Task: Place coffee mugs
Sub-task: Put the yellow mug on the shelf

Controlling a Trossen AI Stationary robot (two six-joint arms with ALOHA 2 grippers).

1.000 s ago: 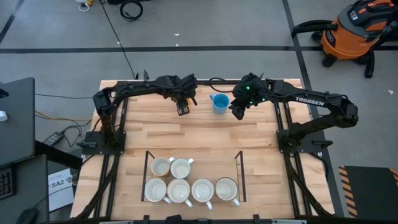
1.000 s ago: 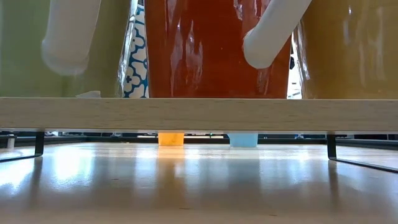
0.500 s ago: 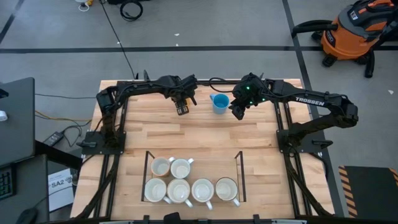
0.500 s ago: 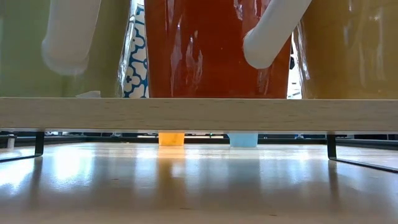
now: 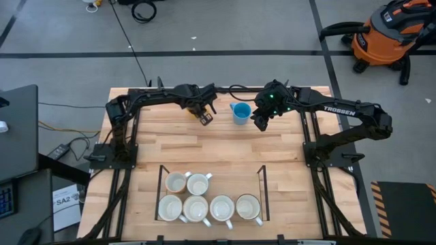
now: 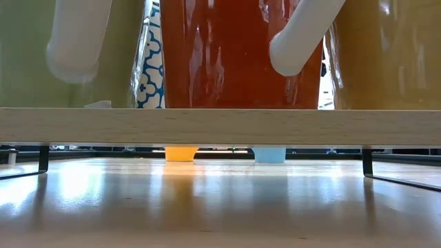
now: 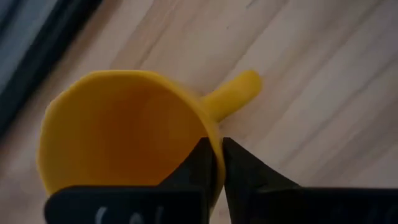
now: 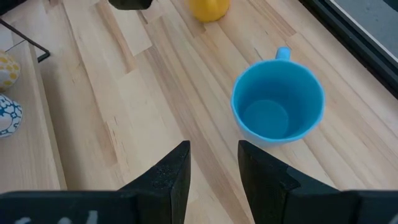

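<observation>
**Now the yellow mug is pinched**

Up at the far side of the table, the left gripper has its fingers squeezed tight on the rim of the yellow mug. The blue mug stands close by (just beside the right gripper, whose fingers are apart and hold nothing). Six pale mugs sit together in the rack at the near side.
</observation>
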